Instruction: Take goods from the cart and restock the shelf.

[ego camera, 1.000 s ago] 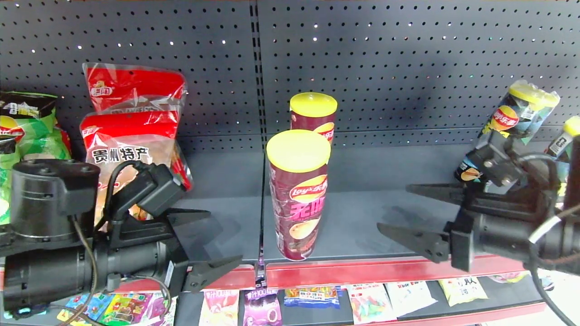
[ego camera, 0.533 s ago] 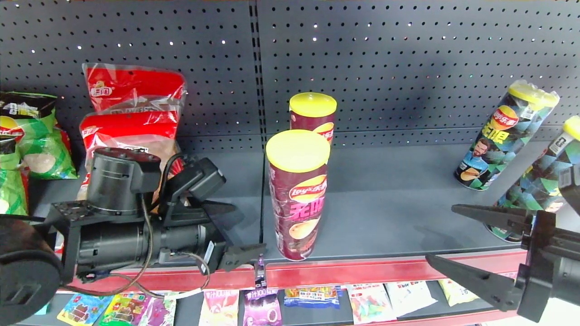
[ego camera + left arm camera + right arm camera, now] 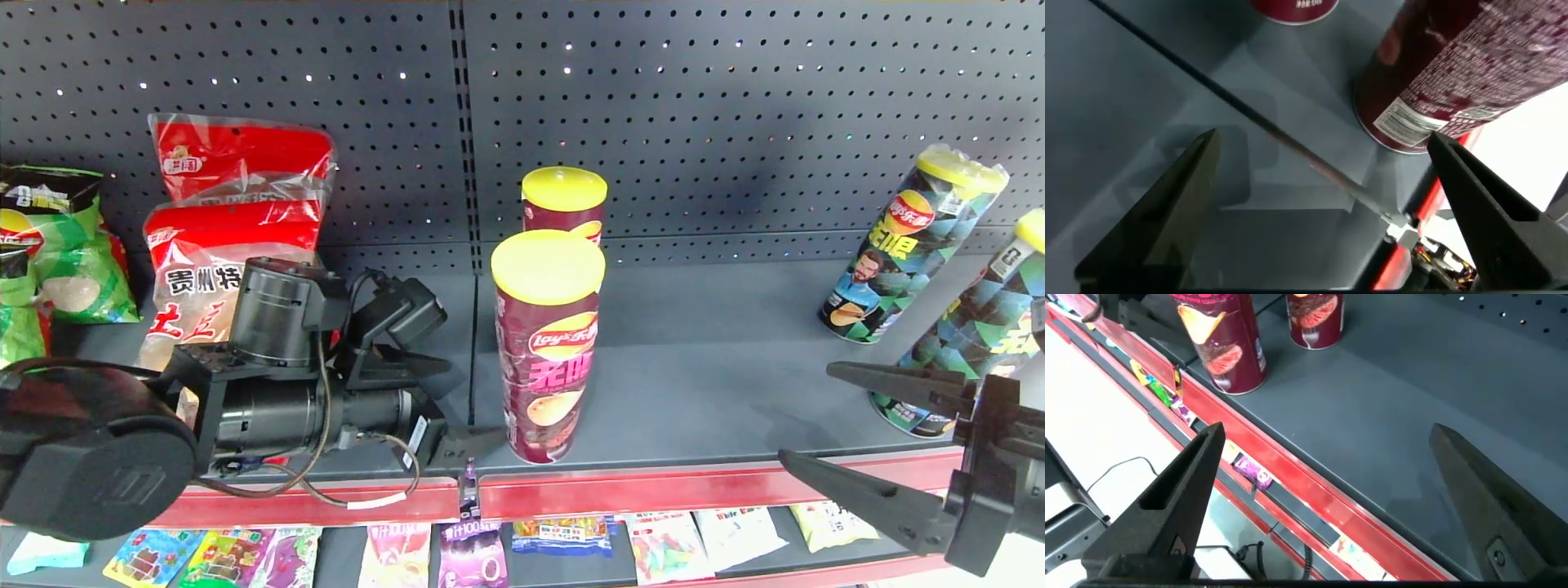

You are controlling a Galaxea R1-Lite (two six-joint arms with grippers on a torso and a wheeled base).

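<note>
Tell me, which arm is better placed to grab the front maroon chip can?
Left, probably. The left gripper is open right beside the base of the front maroon can. The right gripper, also open, is well off toward the blue cans.

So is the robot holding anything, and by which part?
Nothing. The left gripper and right gripper are both open and empty; the front can stands just by the left one, not gripped.
</note>
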